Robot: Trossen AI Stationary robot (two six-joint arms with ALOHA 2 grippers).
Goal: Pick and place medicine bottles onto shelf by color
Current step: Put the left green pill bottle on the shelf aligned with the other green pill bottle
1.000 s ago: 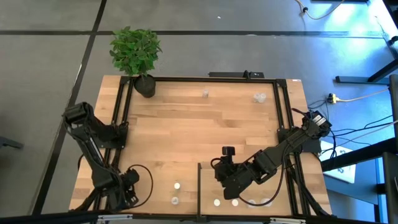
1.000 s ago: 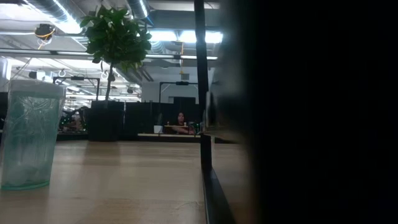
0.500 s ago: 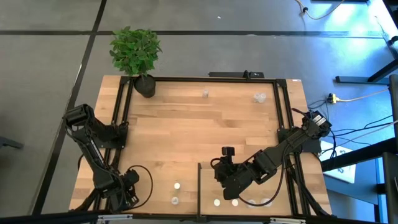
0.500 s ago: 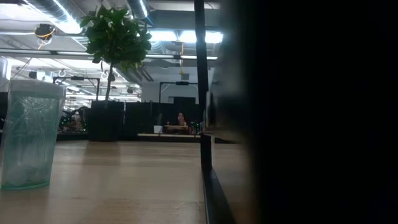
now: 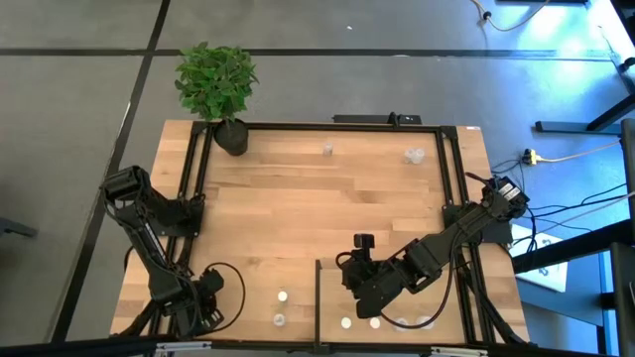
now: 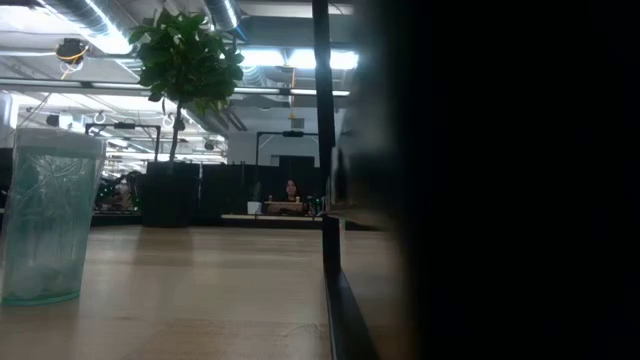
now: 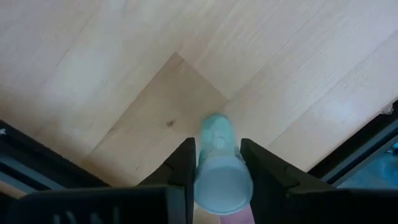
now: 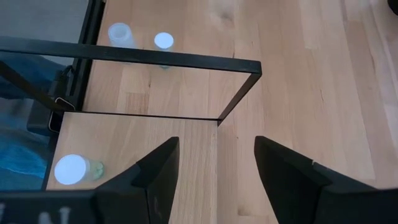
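At the table's (image 5: 298, 208) near left corner, our left gripper (image 7: 217, 163) clasped a translucent bottle (image 7: 219, 168), seen only by its wrist camera; the right gripper (image 8: 211, 165) hung open over the shelf (image 8: 143, 134).

A dark blurred mass (image 6: 510, 180) hides the low view's right half, covering whatever lies behind.

A grey floor (image 5: 79, 89) crossed by dark lines lay around the wooden table (image 5: 298, 208). A potted plant (image 5: 216, 81) stood at the table's far left corner. Cables (image 5: 571, 154) trailed on the floor to the right. Beyond the table, ceiling lights (image 6: 290, 60) glowed above dark partitions (image 6: 200, 195), where a person (image 6: 291, 190) sat far off.
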